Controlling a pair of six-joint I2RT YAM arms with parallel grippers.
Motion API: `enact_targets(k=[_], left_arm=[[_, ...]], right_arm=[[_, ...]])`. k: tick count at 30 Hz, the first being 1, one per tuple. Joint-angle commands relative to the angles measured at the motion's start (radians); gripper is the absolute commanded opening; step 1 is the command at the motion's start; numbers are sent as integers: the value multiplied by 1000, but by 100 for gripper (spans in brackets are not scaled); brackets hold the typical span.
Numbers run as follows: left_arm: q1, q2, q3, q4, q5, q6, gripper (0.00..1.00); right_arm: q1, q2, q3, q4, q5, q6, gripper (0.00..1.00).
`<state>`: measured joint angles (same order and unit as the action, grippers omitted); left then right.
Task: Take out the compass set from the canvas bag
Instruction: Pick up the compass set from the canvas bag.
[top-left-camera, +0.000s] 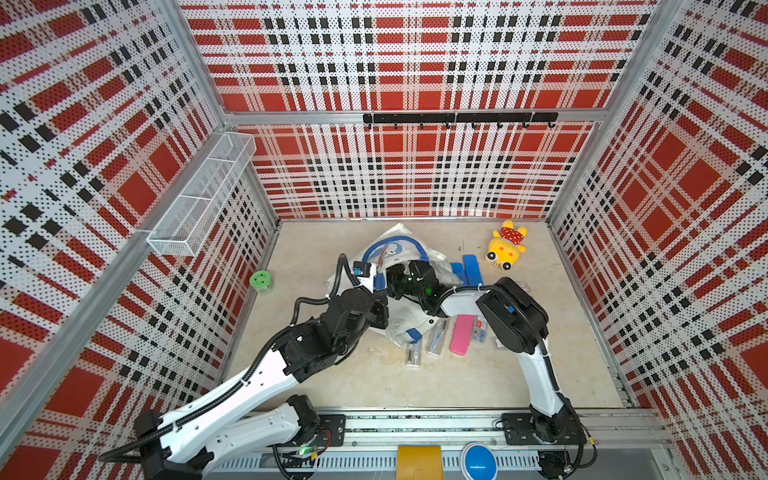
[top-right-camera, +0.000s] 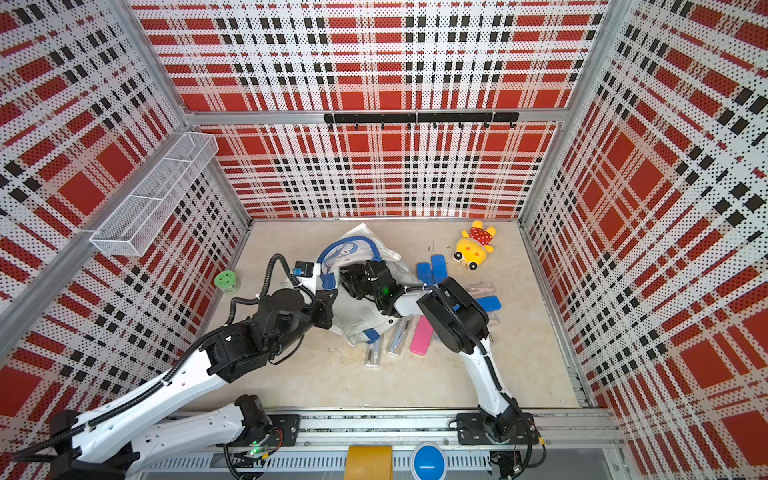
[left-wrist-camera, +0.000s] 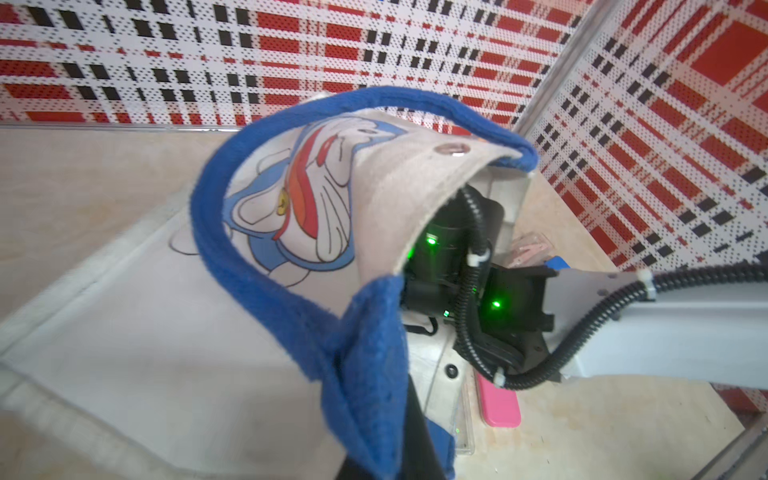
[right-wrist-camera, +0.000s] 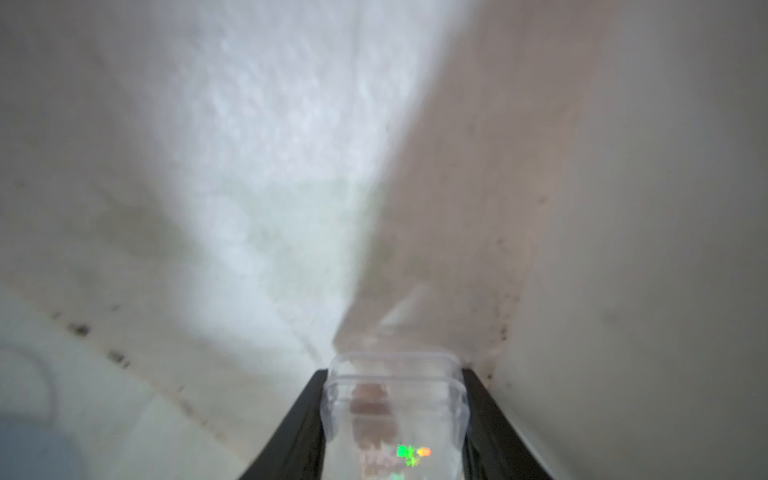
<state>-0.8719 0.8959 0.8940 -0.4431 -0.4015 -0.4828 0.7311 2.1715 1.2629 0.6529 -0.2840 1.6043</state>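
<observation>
Two hands: left hand (top-left-camera: 379, 286) pinches blue handle (left-wrist-camera: 257, 278) of bag (top-left-camera: 409, 322); right hand (right-wrist-camera: 395, 374), inside bag, squeezes clear box (right-wrist-camera: 395, 403).

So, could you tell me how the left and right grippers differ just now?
The left gripper is outside the canvas bag, shut on its blue handle; the right gripper is inside it. The left holds fabric; the right has a clear plastic case between its fingers, grip unclear. Both are at the same bag.
</observation>
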Motion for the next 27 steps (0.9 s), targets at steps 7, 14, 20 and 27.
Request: enact_targets(k=[7,14,20,27], left_arm=[[140,-68,-28,25,0,-50,0],[231,-64,-49,52,78,-67,0],[290,-61,-71,82,146,-77,0],[323,-48,-66,106,199,-76,0]], right_arm=[[5,-224,-113,25,-18,-70,38],[4,-411,-165,-232,-23,-272,37],[-10,-512,-174,-414,13,-392,37],[-27,-530,-142,-386,-58,-401,39]])
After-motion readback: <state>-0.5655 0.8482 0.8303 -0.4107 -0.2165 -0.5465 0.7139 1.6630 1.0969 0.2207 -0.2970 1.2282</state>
